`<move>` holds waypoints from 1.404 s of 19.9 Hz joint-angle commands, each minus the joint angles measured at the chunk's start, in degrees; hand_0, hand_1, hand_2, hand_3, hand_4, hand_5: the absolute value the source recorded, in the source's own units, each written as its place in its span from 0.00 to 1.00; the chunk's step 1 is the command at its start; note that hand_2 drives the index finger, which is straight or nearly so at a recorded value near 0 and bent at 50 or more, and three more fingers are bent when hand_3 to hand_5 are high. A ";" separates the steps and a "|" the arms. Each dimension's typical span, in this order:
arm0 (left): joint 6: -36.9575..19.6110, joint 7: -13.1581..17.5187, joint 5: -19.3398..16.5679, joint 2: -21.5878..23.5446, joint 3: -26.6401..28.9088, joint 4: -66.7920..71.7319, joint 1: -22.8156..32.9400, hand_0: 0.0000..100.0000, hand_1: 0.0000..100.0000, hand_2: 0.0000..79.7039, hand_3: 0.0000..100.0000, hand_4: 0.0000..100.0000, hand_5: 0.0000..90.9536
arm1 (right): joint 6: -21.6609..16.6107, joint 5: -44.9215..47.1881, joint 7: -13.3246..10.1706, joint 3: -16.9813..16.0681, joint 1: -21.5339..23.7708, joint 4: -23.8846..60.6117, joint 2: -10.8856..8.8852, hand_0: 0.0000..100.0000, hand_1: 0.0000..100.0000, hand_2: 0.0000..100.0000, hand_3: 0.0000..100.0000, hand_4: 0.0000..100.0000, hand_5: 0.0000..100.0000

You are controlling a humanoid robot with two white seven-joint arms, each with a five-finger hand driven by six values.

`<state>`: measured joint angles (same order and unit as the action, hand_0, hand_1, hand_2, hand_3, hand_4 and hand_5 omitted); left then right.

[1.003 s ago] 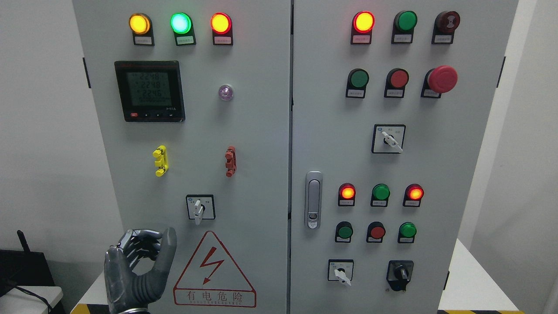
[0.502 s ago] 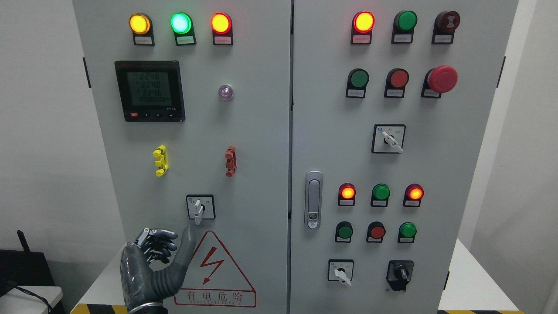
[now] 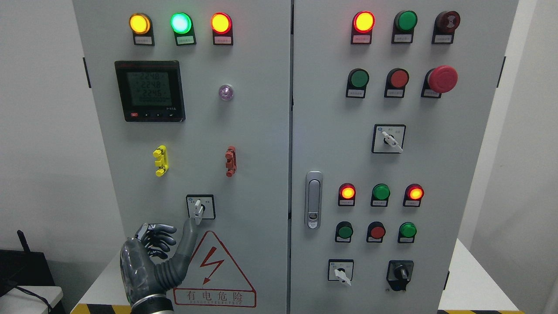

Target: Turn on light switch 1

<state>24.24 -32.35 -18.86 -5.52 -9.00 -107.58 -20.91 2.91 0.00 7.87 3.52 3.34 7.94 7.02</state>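
Grey cabinet, rotary switch handle downward

I'm looking at an industrial or electrical test room: a grey two-door control cabinet with lit indicator lamps, push buttons, a red emergency stop, a digital meter, a shock-warning sticker, plain white walls.

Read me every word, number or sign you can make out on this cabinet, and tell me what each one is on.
"有电危险": red warning triangle with a lightning bolt, lower left door.
"2248", "2248", "2246", roughly: top three rows of the digital meter; its bottom row and brand are blurred.
Small tags under the indicator lamps and push buttons: too small to read.
Selector switch plate marks: unreadable.
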 commanded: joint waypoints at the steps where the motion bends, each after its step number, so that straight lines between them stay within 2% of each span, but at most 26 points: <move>1: 1.33 -1.30 1.02 -0.28 -2.07 3.60 -2.21 0.05 0.54 0.73 0.82 0.83 0.80 | -0.01 0.97 0.04 0.00 0.00 -0.03 0.01 0.12 0.39 0.00 0.00 0.00 0.00; 10: 1.86 -4.12 5.42 -0.37 -3.74 5.53 -3.62 0.07 0.54 0.72 0.81 0.83 0.80 | -0.01 1.05 0.04 0.00 0.00 -0.03 0.01 0.12 0.39 0.00 0.00 0.00 0.00; 28: 1.86 -5.00 5.42 -0.46 -3.74 6.68 -5.46 0.11 0.52 0.70 0.81 0.83 0.79 | -0.01 1.05 0.04 0.00 0.00 0.06 0.01 0.12 0.39 0.00 0.00 0.00 0.00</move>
<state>26.09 -37.32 -13.53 -5.88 -12.35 -101.87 -25.44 2.91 0.00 7.98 3.52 3.34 7.95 7.03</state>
